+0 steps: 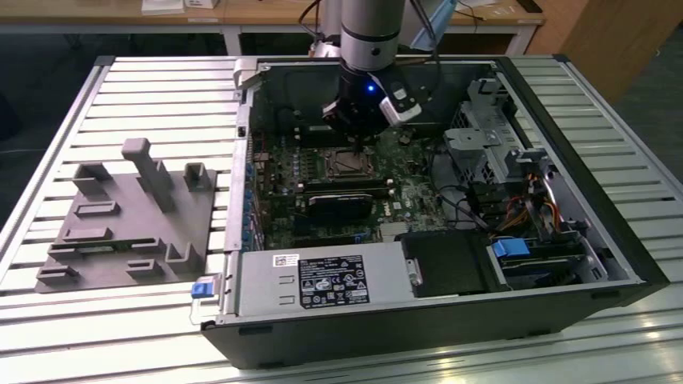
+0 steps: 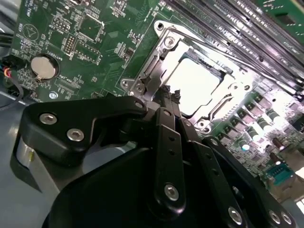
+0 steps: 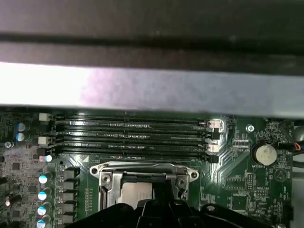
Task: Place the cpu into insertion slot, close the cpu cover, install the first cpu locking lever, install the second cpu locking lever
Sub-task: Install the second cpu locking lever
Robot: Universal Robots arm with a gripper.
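Note:
My gripper (image 1: 357, 142) hangs inside the open computer case, just over the far edge of the insertion slot (image 1: 347, 164). In the second wrist view its black fingers (image 2: 164, 137) come together, and the gripper (image 2: 170, 91) is shut at the slot's silver rim (image 2: 164, 42). The cpu (image 2: 194, 83) lies flat in the slot with its pale top showing. Around it the cpu cover (image 2: 227, 99) lies down as a silver frame. A thin lever rod (image 2: 213, 47) runs along one side of the socket. In the first wrist view the cpu (image 3: 135, 192) and the cover (image 3: 142, 170) sit just beyond my gripper (image 3: 159, 202).
Memory slots (image 3: 133, 135) lie beside the socket, under the case wall (image 3: 152, 90). A coin battery (image 2: 43, 66) sits on the green board. A black card (image 1: 341, 200), the power supply (image 1: 320, 284) and a drive cage (image 1: 481, 136) surround the socket. A grey fixture block (image 1: 128, 216) stands outside the case.

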